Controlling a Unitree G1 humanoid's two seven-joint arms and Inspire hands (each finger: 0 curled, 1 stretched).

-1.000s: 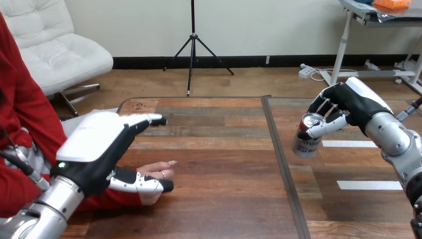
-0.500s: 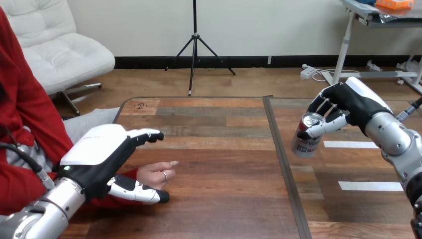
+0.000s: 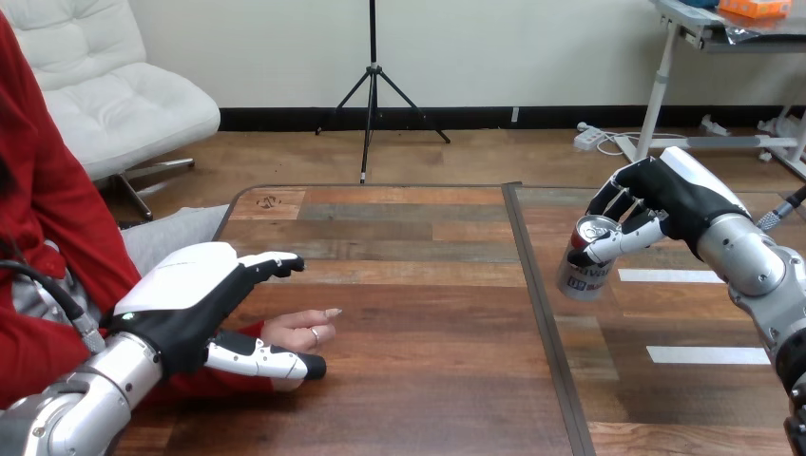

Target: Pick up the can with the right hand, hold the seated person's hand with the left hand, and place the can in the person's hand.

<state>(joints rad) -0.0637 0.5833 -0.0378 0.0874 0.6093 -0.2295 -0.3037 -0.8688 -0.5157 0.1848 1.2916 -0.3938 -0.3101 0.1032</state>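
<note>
My left hand comes down over the person's hand; the can waits in my right.

At the left, my left hand has sunk lower over the last second and now sits just above the person's hand. That hand rests on the table. My fingers reach out nearly straight above it and my thumb lies along its near side, nothing curled round it yet; I cannot tell if we touch. So the hold is close, I judge, but not made. At the right, my right hand has not moved, with fingers and thumb wrapped round the can, lifted off the table, well apart from the person's hand. I count one can, one person's hand and my two hands.
</note>
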